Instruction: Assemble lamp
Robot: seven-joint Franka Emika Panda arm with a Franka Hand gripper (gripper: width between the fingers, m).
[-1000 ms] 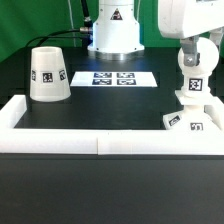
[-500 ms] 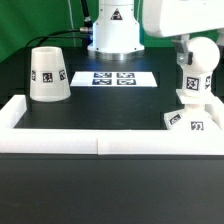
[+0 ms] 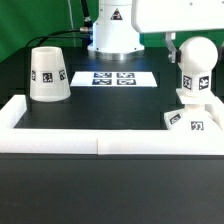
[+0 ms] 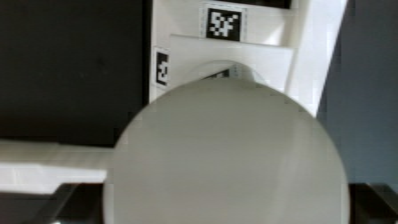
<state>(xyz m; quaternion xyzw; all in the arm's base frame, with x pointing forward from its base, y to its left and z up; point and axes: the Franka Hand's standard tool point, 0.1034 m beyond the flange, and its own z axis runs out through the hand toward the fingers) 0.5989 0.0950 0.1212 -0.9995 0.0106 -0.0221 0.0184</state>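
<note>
The white bulb (image 3: 196, 62) stands upright on the squat white base (image 3: 186, 120) at the exterior view's right, next to the front white wall. My gripper (image 3: 183, 44) hangs at the bulb's rounded head, closed on it, one dark finger (image 3: 172, 42) showing beside it. In the wrist view the bulb (image 4: 222, 140) fills the middle, and my gripper (image 4: 217, 208) has its dark fingertips (image 4: 39, 205) at both lower corners, wide apart on either side of it. The cone-shaped shade (image 3: 48, 75) stands alone, narrow end up, at the exterior view's left.
A raised white wall (image 3: 60, 145) runs along the front and sides of the black table. The marker board (image 3: 112, 77) lies in the middle, in front of the robot pedestal (image 3: 112, 30).
My arm has kept its height and shifted only a little sideways; the gripper has stayed at the bulb's head. The bulb stays upright on the base.
</note>
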